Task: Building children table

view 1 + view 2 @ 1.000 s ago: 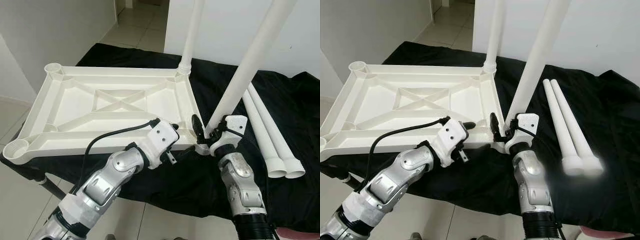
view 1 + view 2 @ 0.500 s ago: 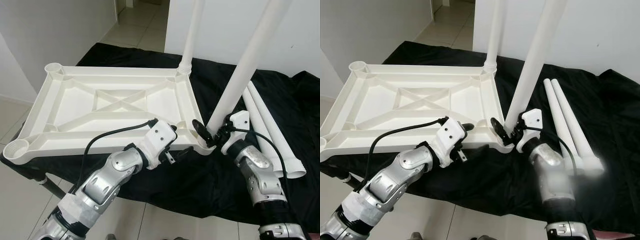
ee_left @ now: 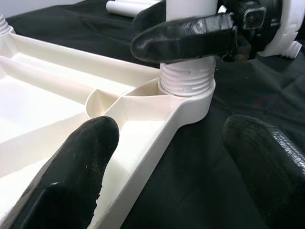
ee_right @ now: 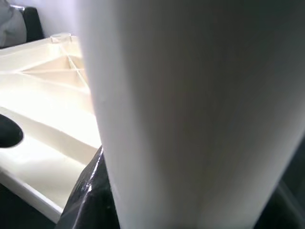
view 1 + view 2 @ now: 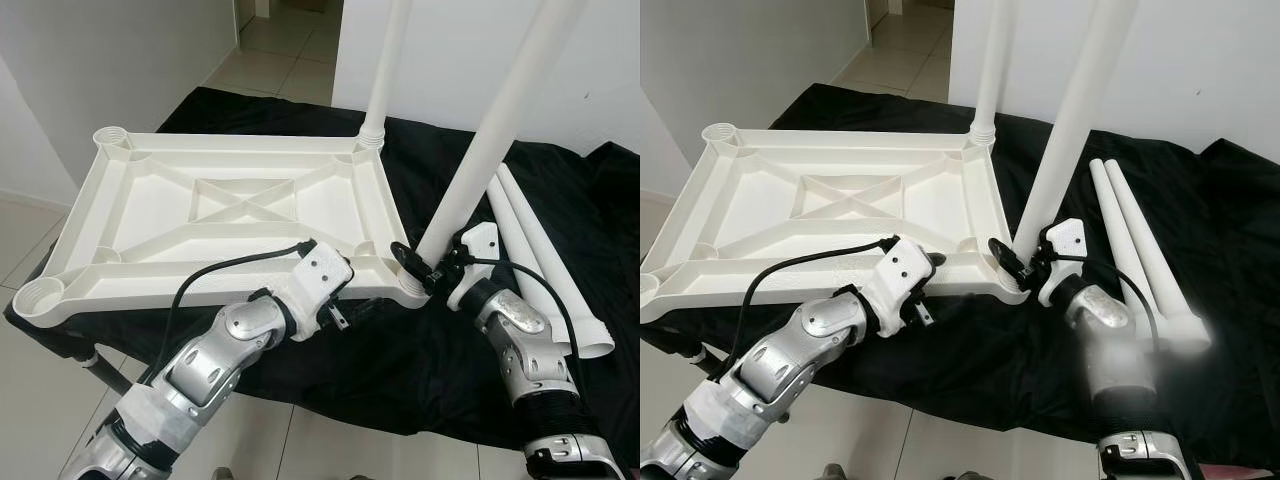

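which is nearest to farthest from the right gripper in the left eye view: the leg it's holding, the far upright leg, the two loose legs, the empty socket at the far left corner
1. The held leg, within the right gripper at the tabletop's near right corner.
2. The loose legs, lying on the black cloth just to its right.
3. The far upright leg, standing in the far right corner.
4. The empty socket, at the far left corner.

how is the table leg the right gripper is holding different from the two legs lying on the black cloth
The held leg stands nearly upright, leaning slightly, while the two loose legs lie flat side by side on the black cloth. The held leg's threaded end sits in the corner socket of the tabletop; the loose legs are attached to nothing. The right gripper clamps the held leg near its base; the loose legs are untouched. All are white plastic tubes.
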Controlling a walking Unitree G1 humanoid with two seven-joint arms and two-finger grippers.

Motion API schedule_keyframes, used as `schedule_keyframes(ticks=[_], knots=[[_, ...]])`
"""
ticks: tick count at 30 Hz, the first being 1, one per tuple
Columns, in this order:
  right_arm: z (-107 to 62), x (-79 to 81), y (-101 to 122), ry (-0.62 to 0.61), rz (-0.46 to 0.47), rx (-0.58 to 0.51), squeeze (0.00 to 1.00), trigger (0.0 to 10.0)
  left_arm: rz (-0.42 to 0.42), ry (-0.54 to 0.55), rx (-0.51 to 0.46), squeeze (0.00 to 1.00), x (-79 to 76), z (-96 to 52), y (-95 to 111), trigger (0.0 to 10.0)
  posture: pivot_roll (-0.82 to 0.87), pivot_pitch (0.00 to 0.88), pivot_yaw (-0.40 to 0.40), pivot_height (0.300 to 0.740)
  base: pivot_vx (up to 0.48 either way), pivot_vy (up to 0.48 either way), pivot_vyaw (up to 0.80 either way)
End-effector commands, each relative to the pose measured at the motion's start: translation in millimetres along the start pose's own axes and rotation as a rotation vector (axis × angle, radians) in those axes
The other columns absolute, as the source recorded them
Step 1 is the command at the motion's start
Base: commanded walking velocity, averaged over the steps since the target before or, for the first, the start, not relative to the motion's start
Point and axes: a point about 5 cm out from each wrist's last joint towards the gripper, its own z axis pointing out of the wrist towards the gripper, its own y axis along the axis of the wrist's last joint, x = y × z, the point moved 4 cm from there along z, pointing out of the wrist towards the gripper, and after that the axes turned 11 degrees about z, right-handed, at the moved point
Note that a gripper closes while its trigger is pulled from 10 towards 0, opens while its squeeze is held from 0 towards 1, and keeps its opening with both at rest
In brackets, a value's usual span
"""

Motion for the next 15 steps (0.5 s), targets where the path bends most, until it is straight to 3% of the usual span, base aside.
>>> schedule_keyframes(ticks=[1, 7, 12, 15], knots=[[-3.4, 2.7, -12.7, -0.008, 0.064, 0.028, 0.0, 10.0, 0.004, -0.143, -0.025, 0.0, -13.5, -0.6, 4.9, 10.0, 0.03, 0.077, -0.039, 0.74, 0.0, 0.0, 0.0], [-3.6, -4.5, -19.0, -0.158, 0.072, 0.052, 0.0, 10.0, 0.001, -0.124, -0.018, 0.0, -9.9, -1.3, 3.4, 10.0, 0.02, 0.082, -0.047, 0.74, 0.0, 0.0, 0.0], [-1.1, 6.4, -18.7, -0.201, 0.085, 0.037, 0.0, 10.0, 0.002, -0.12, -0.024, 0.0, -11.6, -1.4, 4.1, 10.0, 0.02, 0.08, -0.051, 0.74, 0.0, 0.0, 0.0], [2.4, 12.2, -16.6, -0.29, 0.108, 0.014, 0.0, 10.0, 0.005, -0.119, -0.025, 0.0, -12.2, -1.8, 3.7, 10.0, 0.02, 0.077, -0.053, 0.74, 0.0, 0.0, 0.0]])
